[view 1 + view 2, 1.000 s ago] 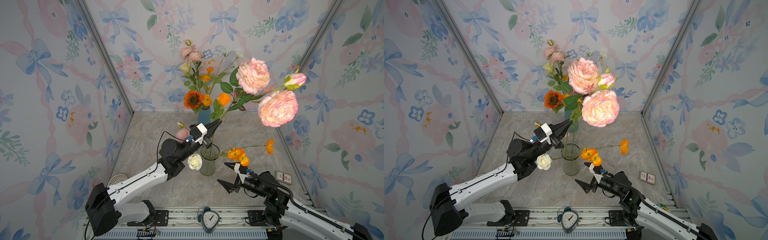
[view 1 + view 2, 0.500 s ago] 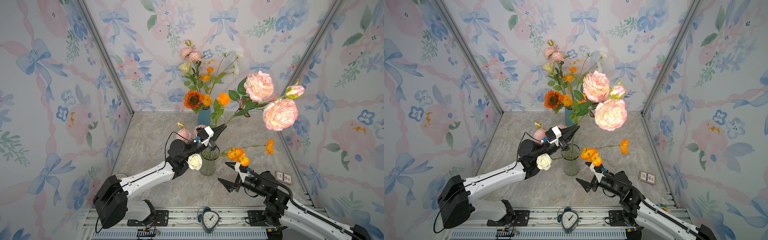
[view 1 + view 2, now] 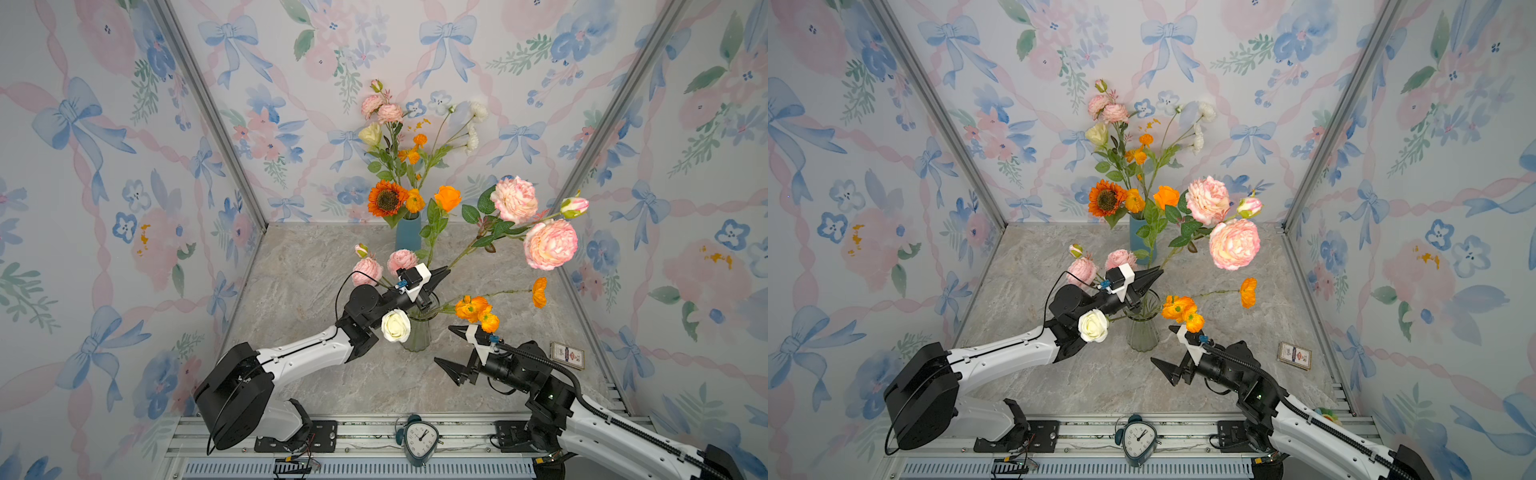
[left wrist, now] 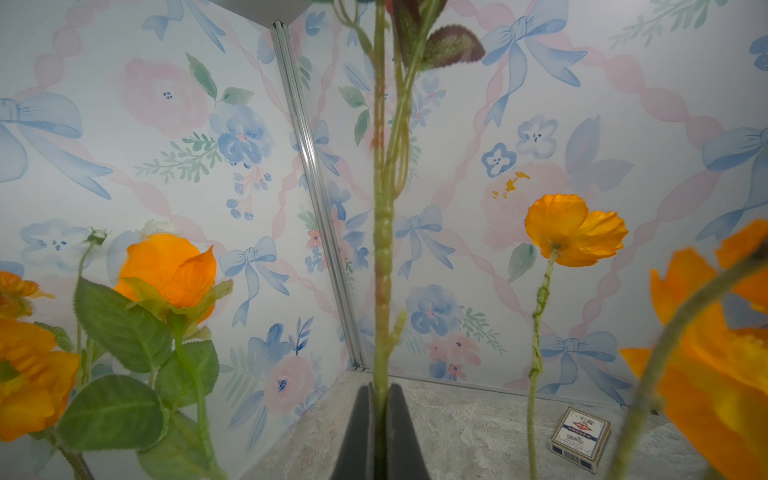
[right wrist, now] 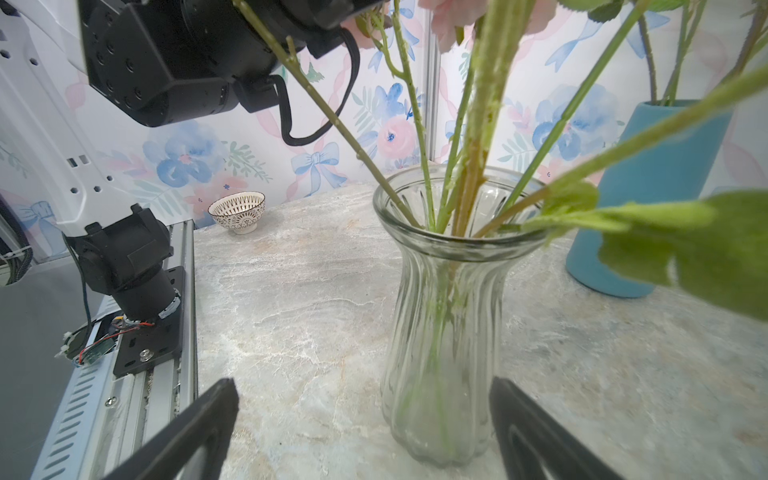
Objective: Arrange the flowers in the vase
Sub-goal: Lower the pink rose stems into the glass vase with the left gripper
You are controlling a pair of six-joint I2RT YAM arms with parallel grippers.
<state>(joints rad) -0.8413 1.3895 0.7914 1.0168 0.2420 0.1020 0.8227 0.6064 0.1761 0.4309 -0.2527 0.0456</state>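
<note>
1. left gripper (image 3: 443, 273): shut tight on the peony stem (image 4: 382, 232), just above the vase mouth. The blooms lean off to the right, high over the table (image 3: 311, 266).
2. vase (image 5: 415, 332): clear glass, upright, mid-table. It holds a white rose (image 3: 395, 325), pink blooms and poppies (image 3: 473, 309). In the right wrist view the thick peony stem passes inside the rim; how deep its foot sits cannot be told.
3. blue vase (image 3: 408, 237): at the back wall, with its own bunch; neither arm is near it.
4. right gripper (image 3: 443, 344): jaws wide, empty, beside the vase's upper part, not touching it.
5. card box (image 3: 567, 355): by the right wall, well apart.

Step in hand, as judged: seating the peony stem among those in the vase.

Next move calls for: lowering the stem until it bears on the glass, then opening the left jaws and backing out without snagging neighbouring stems. The heavy blooms could tip the vase rightward; the right gripper is placed to steady it.
</note>
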